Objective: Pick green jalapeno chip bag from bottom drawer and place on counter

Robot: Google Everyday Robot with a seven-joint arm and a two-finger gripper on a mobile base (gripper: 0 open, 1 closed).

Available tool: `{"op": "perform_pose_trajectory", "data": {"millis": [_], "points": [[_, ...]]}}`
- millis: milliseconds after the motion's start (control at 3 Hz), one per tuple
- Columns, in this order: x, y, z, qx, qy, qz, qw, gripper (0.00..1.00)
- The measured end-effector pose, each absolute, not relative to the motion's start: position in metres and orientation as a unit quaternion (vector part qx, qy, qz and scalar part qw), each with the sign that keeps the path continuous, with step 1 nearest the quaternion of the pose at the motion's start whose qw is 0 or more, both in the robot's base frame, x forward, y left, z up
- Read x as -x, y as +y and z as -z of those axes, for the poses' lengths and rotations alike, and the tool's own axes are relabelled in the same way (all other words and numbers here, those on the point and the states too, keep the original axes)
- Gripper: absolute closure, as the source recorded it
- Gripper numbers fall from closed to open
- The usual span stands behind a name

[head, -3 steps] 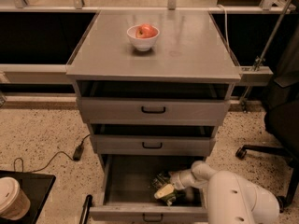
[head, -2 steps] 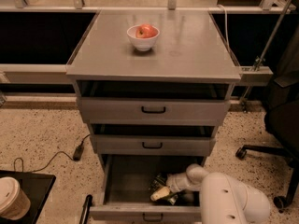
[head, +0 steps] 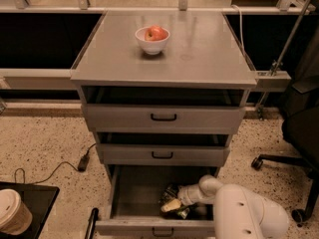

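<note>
The bottom drawer (head: 134, 195) is pulled open below two shallower drawers. Inside it, at the right, lies the green jalapeno chip bag (head: 170, 191), dark and crinkled, partly hidden under my gripper. My gripper (head: 171, 206) reaches down into the drawer from the right on its white arm (head: 239, 213) and rests on or just over the bag. The counter (head: 199, 49) above is a flat grey top.
A white bowl (head: 152, 40) with a red apple stands on the counter at the back middle. A paper cup (head: 12, 212) sits on a black tray at the lower left. A cable and plug (head: 82, 161) lie on the floor. An office chair (head: 299, 133) stands at the right.
My arm has shifted a little to the left and further into the bottom drawer, bringing the gripper over the bag. The drawers and the bowl have not moved.
</note>
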State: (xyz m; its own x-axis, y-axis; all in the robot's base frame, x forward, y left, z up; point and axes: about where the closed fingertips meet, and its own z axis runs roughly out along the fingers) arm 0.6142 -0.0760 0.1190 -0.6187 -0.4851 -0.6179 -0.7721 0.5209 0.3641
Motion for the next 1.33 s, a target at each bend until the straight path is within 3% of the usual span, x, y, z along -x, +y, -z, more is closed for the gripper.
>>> {"op": "perform_pose_trajectory", "data": {"millis": [1000, 1333], "points": [[-0.6142, -0.076, -0.119, 0.373, 0.842, -0.317, 0.227, 0.89], [-0.6148, -0.0764, -0.124, 0.373, 0.842, -0.317, 0.227, 1.0]]}}
